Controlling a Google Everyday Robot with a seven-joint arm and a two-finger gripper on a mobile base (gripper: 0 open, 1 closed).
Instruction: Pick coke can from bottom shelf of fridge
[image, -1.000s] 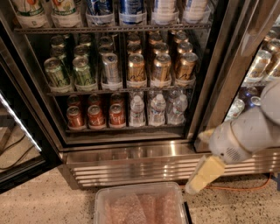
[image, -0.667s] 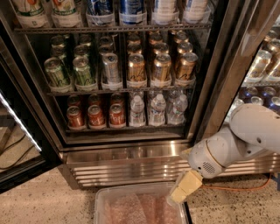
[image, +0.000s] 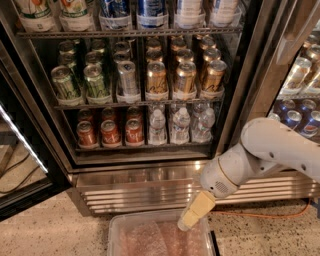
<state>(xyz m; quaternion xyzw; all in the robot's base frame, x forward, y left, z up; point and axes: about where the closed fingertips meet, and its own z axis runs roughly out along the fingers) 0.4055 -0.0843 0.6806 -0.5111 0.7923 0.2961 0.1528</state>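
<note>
While the tool (image: 187, 222) is held low over a clear bin (image: 118, 234), its state not discernible, the coke can (image: 134, 131) is seen well apart, up-left on the bottom shelf (image: 150, 147) of the fridge (image: 135, 191).

The fridge (image: 150, 187) is faced in glossy ribbed steel. The gripper (image: 186, 223), held low before it, is cased in matt cream plastic.

Red can (image: 134, 131); perhaps cream gripper (image: 186, 223) below
</note>
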